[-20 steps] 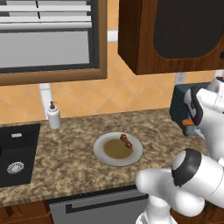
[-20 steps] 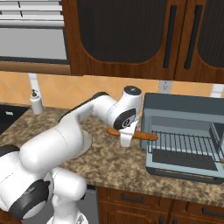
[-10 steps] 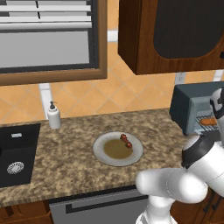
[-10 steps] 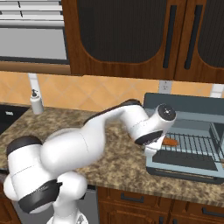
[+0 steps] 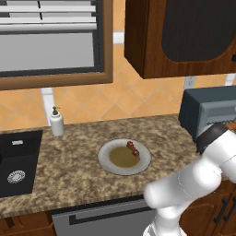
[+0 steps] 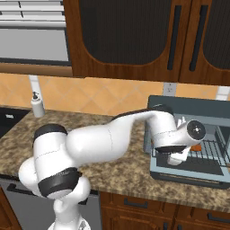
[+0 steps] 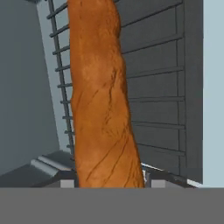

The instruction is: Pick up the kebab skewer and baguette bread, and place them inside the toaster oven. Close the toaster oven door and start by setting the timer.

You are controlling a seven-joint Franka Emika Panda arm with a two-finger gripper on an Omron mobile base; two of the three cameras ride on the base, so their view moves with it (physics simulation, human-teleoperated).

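Reaching into the open toaster oven point(image 6: 179, 110) at the right end of the desk point(image 5: 73, 170), the end effector point(image 6: 191, 152) pinches the baguette bread point(image 7: 103, 96), holding the loaf over the wire rack point(image 7: 166, 87) inside. The toaster oven door point(image 6: 197, 173) lies folded down. The kebab skewer point(image 5: 133, 148) rests on the plate point(image 5: 107, 161) mid-desk, near the plate's back-right edge.
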